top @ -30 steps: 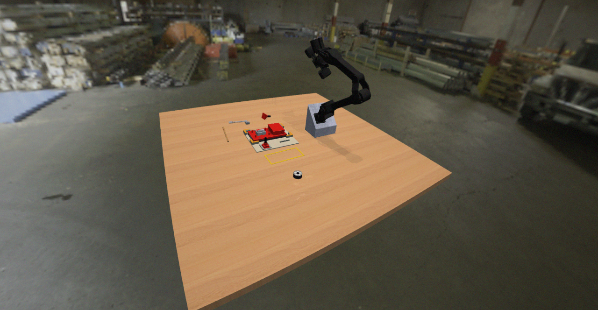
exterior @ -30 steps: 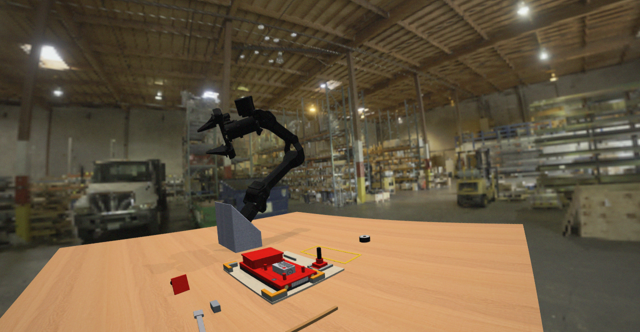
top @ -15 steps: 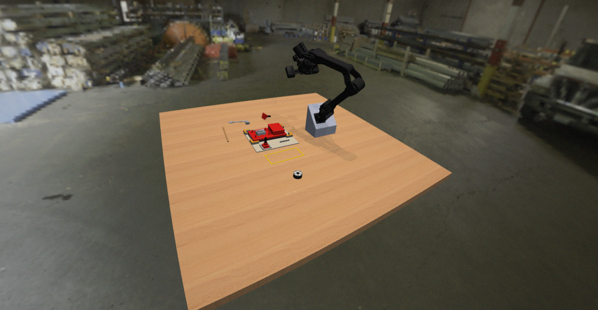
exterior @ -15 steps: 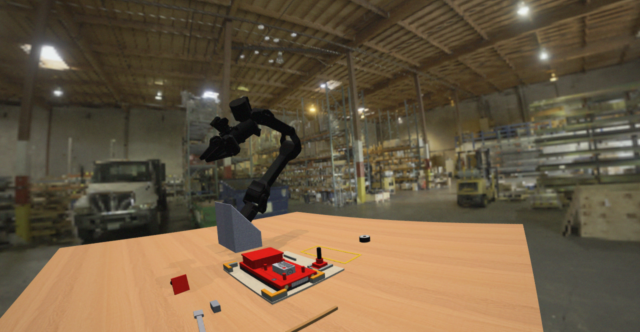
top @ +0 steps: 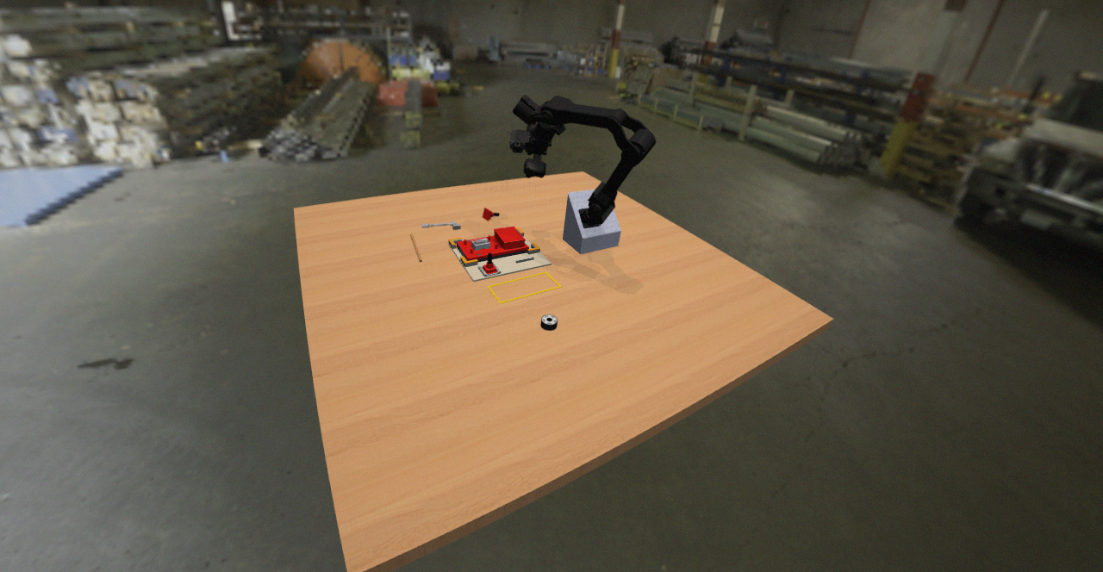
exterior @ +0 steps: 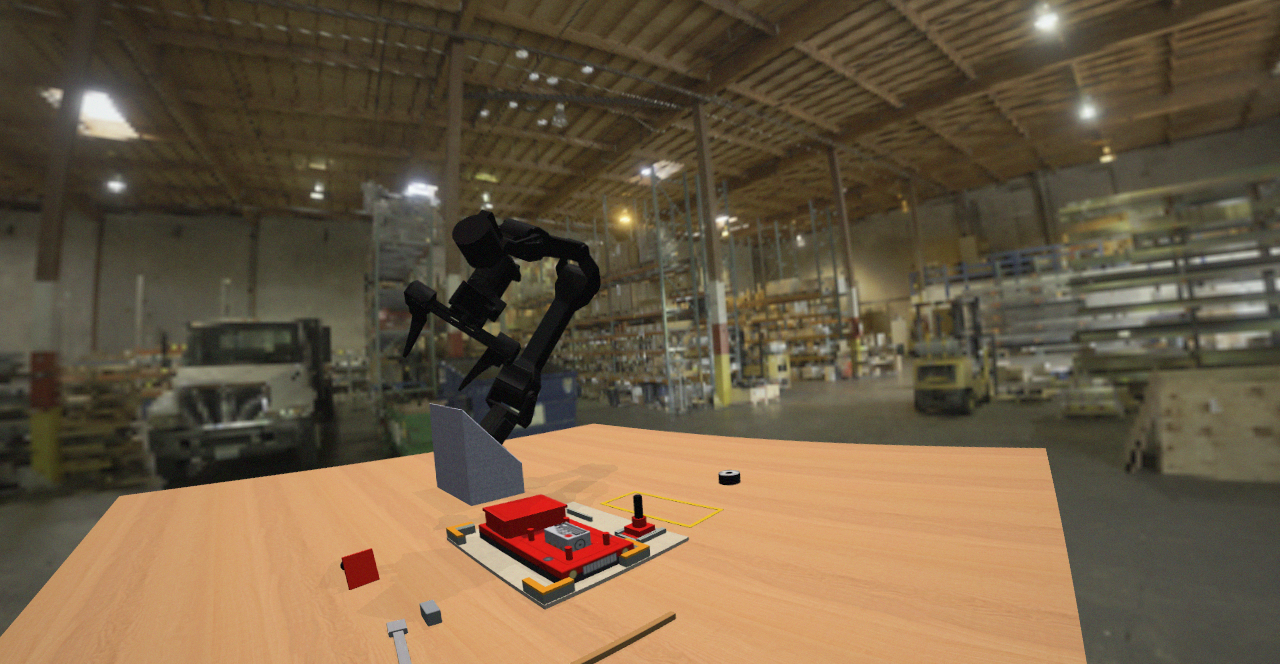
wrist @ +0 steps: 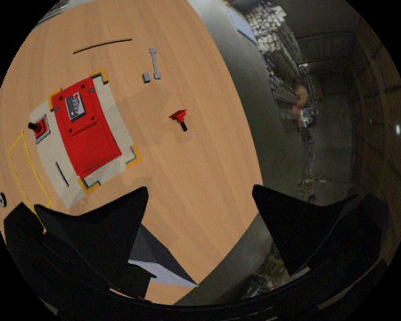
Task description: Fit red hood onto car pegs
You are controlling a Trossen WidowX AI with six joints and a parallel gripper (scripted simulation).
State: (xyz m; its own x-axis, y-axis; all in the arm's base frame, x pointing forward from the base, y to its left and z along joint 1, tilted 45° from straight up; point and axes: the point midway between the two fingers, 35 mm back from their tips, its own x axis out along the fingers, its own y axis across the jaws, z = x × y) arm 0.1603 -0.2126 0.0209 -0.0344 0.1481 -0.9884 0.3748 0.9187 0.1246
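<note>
My gripper (exterior: 433,372) (wrist: 202,192) is wide open and empty, high above the table and off to one side of the car. The red chassis (top: 508,238) (exterior: 539,551) (wrist: 94,152) sits in its jig, with the grey engine block (top: 479,245) (exterior: 567,535) (wrist: 75,107) on the deck and red pegs around it. A small red square piece (top: 488,214) (exterior: 361,569) (wrist: 178,116) with a black stem rests tipped on its side on the table beside the jig. It looks like the hood, but I cannot make out its corner holes.
Another red piece (top: 489,268) (exterior: 638,527) (wrist: 41,127) with an upright black stem stands on the jig plate. A grey wrench-like part (top: 439,225) (wrist: 155,64), a grey block (exterior: 430,612) (wrist: 146,78), a thin stick (top: 415,247) (exterior: 629,637) and a black-and-white ring (top: 548,322) (exterior: 729,477) lie around it.
</note>
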